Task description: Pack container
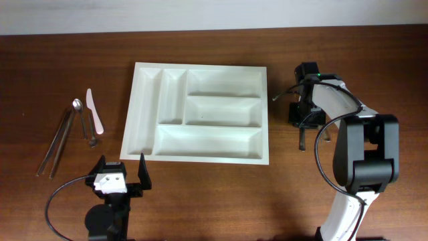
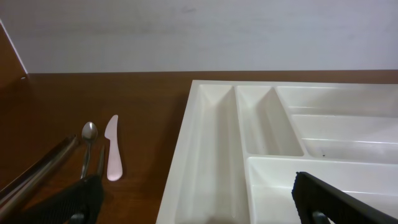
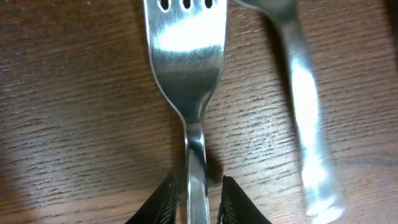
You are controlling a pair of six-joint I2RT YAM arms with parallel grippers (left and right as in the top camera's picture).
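Observation:
The container, a white cutlery tray [image 1: 198, 152] with five compartments, lies in the middle of the table and shows no cutlery inside; it also fills the right of the left wrist view [image 2: 205, 155]. My right gripper [image 1: 302, 114] is down at the table to the right of the tray. In the right wrist view its fingers [image 3: 198, 199] sit on either side of the neck of a steel fork [image 3: 186, 62] lying flat on the wood. My left gripper [image 1: 122, 175] is open and empty in front of the tray's near left corner [image 2: 199, 202].
A second steel utensil [image 3: 306, 118] lies just right of the fork. Left of the tray lie a spoon [image 1: 77, 105], a pink plastic knife [image 1: 95, 114], another small utensil [image 1: 91, 132] and metal tongs [image 1: 56, 142]; they also show in the left wrist view [image 2: 112, 149].

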